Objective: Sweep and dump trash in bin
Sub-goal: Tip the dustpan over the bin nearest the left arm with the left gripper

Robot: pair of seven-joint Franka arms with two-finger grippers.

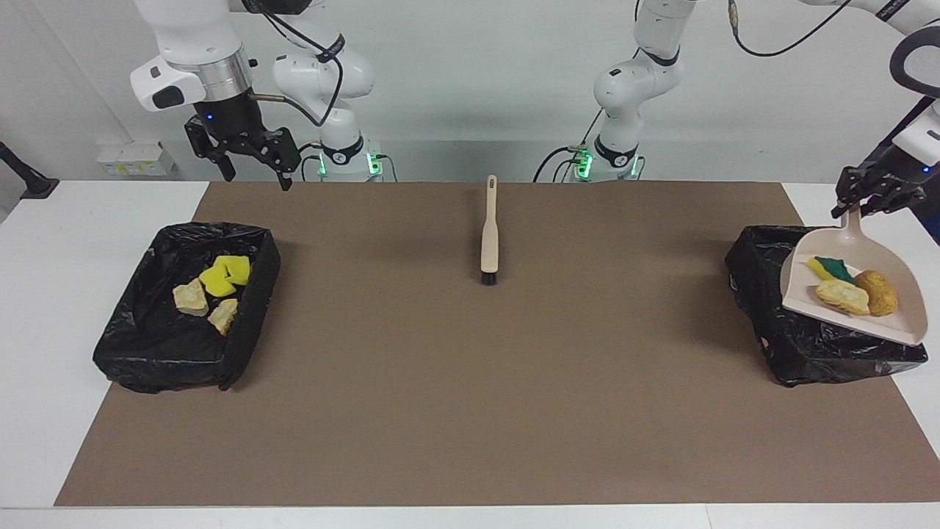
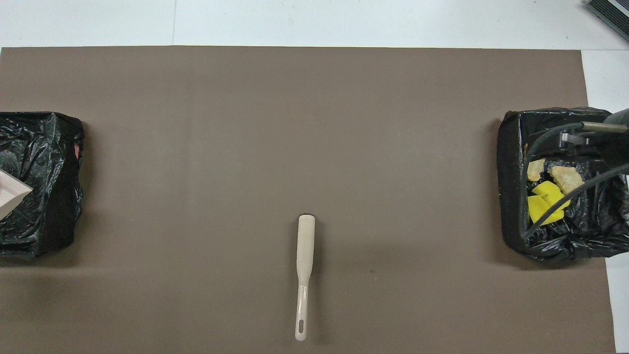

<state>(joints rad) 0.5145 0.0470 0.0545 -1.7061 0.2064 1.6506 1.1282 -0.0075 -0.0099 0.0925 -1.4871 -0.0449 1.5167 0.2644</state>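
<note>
My left gripper [image 1: 877, 197] is shut on the handle of a beige dustpan [image 1: 881, 327], held tilted in the air over the black-lined bin [image 1: 789, 349] at the left arm's end. In the pan lie three pieces of trash: a green-and-yellow sponge wedge [image 1: 827, 267], a tan piece [image 1: 841, 296] and a golden piece [image 1: 878, 292]. Only a corner of the dustpan [image 2: 11, 193] shows in the overhead view. My right gripper [image 1: 253, 175] hangs open and empty, high above the mat's edge by the other bin [image 1: 147, 353].
The bin at the right arm's end holds yellow sponge chunks [image 1: 225, 275] and tan pieces [image 1: 190, 297]. A beige brush [image 1: 489, 239] lies on the brown mat [image 1: 470, 404] midway between the bins, its bristles pointing away from the robots.
</note>
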